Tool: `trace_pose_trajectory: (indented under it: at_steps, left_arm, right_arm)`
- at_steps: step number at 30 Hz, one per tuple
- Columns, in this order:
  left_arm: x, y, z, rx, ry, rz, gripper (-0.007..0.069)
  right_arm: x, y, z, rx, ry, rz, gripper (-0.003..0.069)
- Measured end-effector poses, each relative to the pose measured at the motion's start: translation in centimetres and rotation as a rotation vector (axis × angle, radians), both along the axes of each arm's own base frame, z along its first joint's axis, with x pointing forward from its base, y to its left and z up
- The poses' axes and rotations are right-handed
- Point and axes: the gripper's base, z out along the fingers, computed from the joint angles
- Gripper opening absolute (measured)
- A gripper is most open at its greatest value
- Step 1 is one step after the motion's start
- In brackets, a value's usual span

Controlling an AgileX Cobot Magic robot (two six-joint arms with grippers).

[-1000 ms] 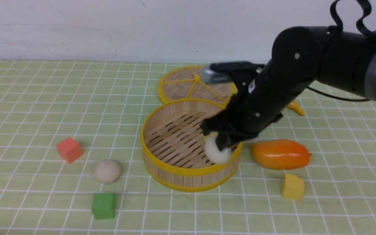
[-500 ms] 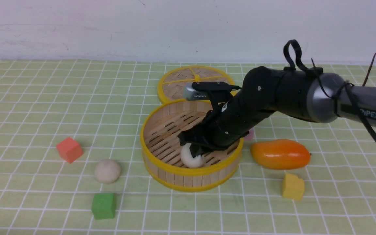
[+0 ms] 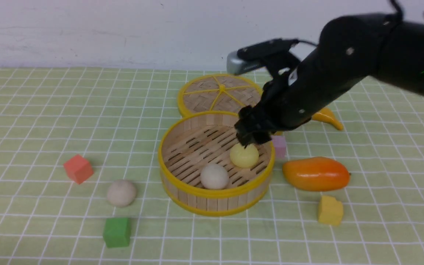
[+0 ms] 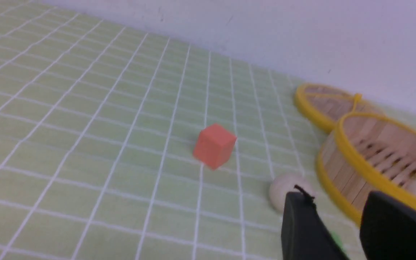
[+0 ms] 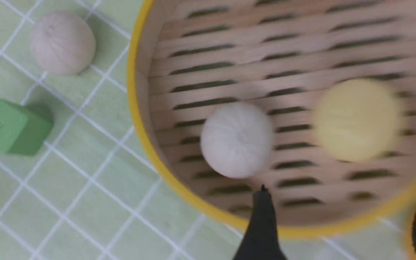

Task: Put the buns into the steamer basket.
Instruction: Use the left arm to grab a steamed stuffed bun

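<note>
The steamer basket (image 3: 215, 200) stands mid-table with two buns on its slatted floor, an off-white bun (image 3: 214, 176) and a pale yellow bun (image 3: 244, 155). A beige bun (image 3: 121, 193) lies on the cloth to the basket's left. My right gripper (image 3: 250, 140) hangs open and empty over the basket's far right rim, just above the yellow bun. In the right wrist view the right gripper (image 5: 345, 191) straddles the rim, beyond the off-white bun (image 5: 237, 140) and yellow bun (image 5: 358, 119). My left gripper (image 4: 338, 206) is open and empty, well short of the beige bun (image 4: 282, 186).
A flat woven lid (image 3: 221, 94) lies behind the basket. An orange mango (image 3: 315, 173), a yellow cube (image 3: 330, 210), a pink cube (image 3: 279, 146) and a yellow curved piece (image 3: 328, 117) sit to the right. A red cube (image 3: 78, 168) and a green cube (image 3: 116, 232) sit to the left.
My right gripper lowered the off-white bun into the basket, opened and let it go, then rose back toward the far right. The yellow bun now shows.
</note>
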Motion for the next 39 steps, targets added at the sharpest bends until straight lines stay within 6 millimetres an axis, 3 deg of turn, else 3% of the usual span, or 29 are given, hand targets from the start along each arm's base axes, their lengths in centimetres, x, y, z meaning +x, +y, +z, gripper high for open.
trace_pose_trajectory:
  at_steps: [1, 3, 5, 7, 9, 10, 12, 14, 19, 22, 25, 26, 27, 28, 29, 30, 32, 35, 39]
  left_arm:
    - [0.0, 0.0, 0.8, -0.051, -0.087, -0.002, 0.0238]
    - [-0.1, 0.1, 1.4, -0.087, -0.151, -0.001, 0.0238]
    - [-0.4, 0.3, 2.8, -0.159, -0.305, 0.009, 0.0238]
    - [-0.7, 0.5, 3.5, -0.210, -0.397, 0.016, 0.0238]
    - [-0.9, 0.7, 4.0, -0.253, -0.450, 0.020, 0.0238]
    - [-1.0, 0.8, 4.2, -0.283, -0.458, 0.018, 0.0238]
    - [-1.1, 0.7, 5.1, -0.306, -0.441, 0.007, 0.0238]
    - [-1.2, 0.6, 5.8, -0.310, -0.424, -0.002, 0.0238]
    - [-1.1, 0.2, 11.5, -0.304, -0.308, -0.036, 0.0238]
    - [0.4, -0.2, 13.9, -0.289, -0.160, -0.045, 0.0238]
    - [4.2, -0.8, 15.7, -0.207, 0.146, -0.047, 0.0238]
    - [4.5, -0.9, 15.8, -0.201, 0.162, -0.047, 0.0238]
    - [6.7, -1.0, 16.0, -0.140, 0.284, -0.045, 0.0238]
    - [6.9, -1.1, 15.9, -0.130, 0.302, -0.044, 0.0238]
    - [9.2, -1.2, 15.8, -0.079, 0.377, -0.042, 0.0238]
    - [9.2, -1.2, 15.8, -0.077, 0.377, -0.042, 0.0238]
    - [12.1, -1.4, 15.3, -0.065, 0.440, -0.041, 0.0238]
    - [15.8, -1.8, 13.4, -0.087, 0.579, -0.052, 0.0238]
    - [18.9, -2.9, 11.1, -0.044, 0.828, -0.135, 0.0238]
  right_arm:
    - [-1.4, -0.8, 2.6, 0.018, -0.043, 0.005, 0.0502]
    - [-2.4, -1.4, 4.1, 0.031, -0.067, 0.009, 0.0480]
    - [-4.7, -2.5, 7.2, 0.067, -0.120, 0.026, 0.0381]
    - [-6.2, -3.2, 8.3, 0.086, -0.144, 0.043, 0.0282]
    - [-7.5, -3.9, 8.8, 0.091, -0.158, 0.058, 0.0182]
    - [-8.4, -4.3, 8.7, 0.090, -0.158, 0.067, 0.0090]
    - [-9.9, -5.2, 8.0, 0.089, -0.156, 0.069, 0.0003]
    - [-10.7, -5.7, 7.5, 0.091, -0.161, 0.067, -0.0013]
    - [-14.2, -8.1, 5.6, 0.129, -0.281, 0.029, -0.0020]
    - [-15.5, -9.2, 5.1, 0.160, -0.388, 0.006, -0.0020]
    - [-17.8, -10.9, 4.1, 0.222, -0.554, -0.027, -0.0020]
    - [-17.9, -11.0, 3.7, 0.220, -0.554, -0.028, -0.0020]
    - [-19.1, -11.7, 3.2, 0.247, -0.605, -0.038, -0.0019]
    - [-19.2, -11.8, 2.9, 0.246, -0.601, -0.039, -0.0019]
    - [-20.2, -12.4, 2.3, 0.267, -0.616, -0.050, -0.0018]
    - [-20.4, -12.5, 2.0, 0.271, -0.616, -0.053, -0.0018]
    - [-21.6, -13.2, 0.6, 0.290, -0.601, -0.069, -0.0017]
    - [-23.1, -14.0, -1.4, 0.299, -0.581, -0.079, -0.0017]
    - [-24.3, -14.7, -2.6, 0.300, -0.574, -0.077, -0.0013]
